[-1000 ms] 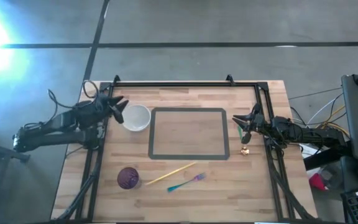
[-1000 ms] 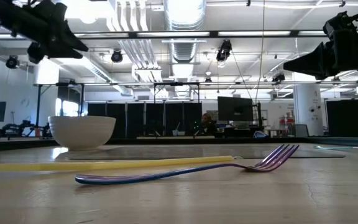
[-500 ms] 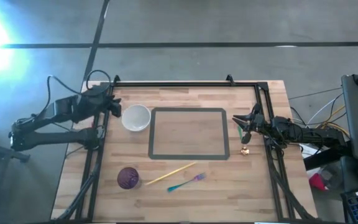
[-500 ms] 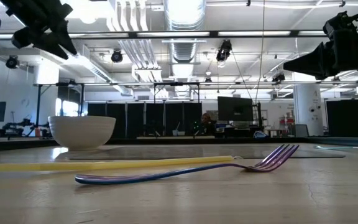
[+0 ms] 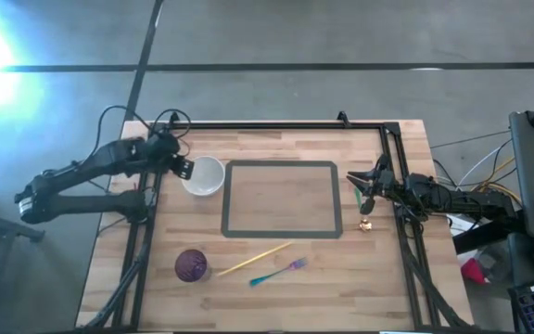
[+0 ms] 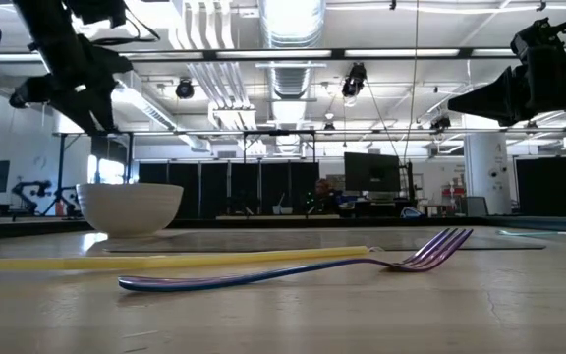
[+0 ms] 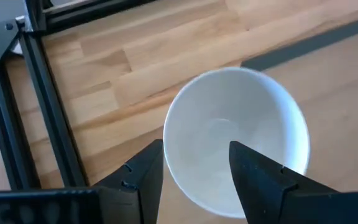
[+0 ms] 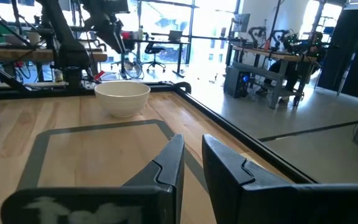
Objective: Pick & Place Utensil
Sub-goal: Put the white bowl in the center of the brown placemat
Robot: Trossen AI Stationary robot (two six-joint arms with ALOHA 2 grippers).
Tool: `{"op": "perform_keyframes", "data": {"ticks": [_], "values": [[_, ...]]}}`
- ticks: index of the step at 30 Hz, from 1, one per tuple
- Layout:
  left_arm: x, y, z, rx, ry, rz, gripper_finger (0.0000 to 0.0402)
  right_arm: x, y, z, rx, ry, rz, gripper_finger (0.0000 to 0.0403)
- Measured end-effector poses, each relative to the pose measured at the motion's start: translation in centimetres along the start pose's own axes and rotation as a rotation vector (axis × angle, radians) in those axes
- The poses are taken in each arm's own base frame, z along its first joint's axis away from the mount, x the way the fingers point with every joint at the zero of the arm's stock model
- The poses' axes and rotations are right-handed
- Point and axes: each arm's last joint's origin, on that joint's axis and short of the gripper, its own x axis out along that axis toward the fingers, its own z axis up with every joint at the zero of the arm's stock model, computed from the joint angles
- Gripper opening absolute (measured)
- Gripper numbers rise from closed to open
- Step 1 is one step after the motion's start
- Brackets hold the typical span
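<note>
My left gripper [image 5: 182, 168] hangs above the tabletop [image 5: 286, 278] near its far left corner, just beside the white bowl [image 5: 203, 175], raised clear of it. In my left wrist view my two dark fingers [image 7: 140, 177] stand moderately apart with nothing between them, and the bowl's [image 7: 236, 140] open mouth lies straight beyond them, its inside bare. In the low view that gripper [image 6: 67, 93] sits above and a little to one side of the bowl [image 6: 130, 207], not touching it.

My right gripper [image 5: 362, 184] waits over the right edge of the tabletop, just outside the grey rectangular outline [image 5: 283, 165] marked in the middle. Its fingers [image 8: 169, 163] are drawn close, only a narrow slot between them, and they carry nothing. A small gold-coloured object [image 5: 366, 224] lies on the wood near it, close to the outline's right near corner; I cannot tell what it is.

The fork [image 5: 277, 272], purple tines on a blue handle, lies flat near the near edge of the tabletop, roughly at its middle, well apart from both of my grippers. A yellow stick [image 5: 255, 259] lies just beside it, on the side toward the outline, slanting the same way. A purple cup [image 5: 191, 265] stands upright to the left of them, toward the near left corner.
</note>
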Motion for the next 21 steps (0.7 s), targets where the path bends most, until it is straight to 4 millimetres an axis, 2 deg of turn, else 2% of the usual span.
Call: {"op": "perform_keyframes", "data": {"ticks": [14, 21], "values": [[3.6, -0.3, -1.0, 0.012, 0.150, 0.105, 0.0175, 0.0, 0.0, 0.0, 0.000, 0.000, 0.000, 0.0052], [5.4, -0.9, -1.3, 0.026, 0.223, 0.093, 0.0175, 0.0, 0.0, 0.0, 0.000, 0.000, -0.001, 0.0052]]}}
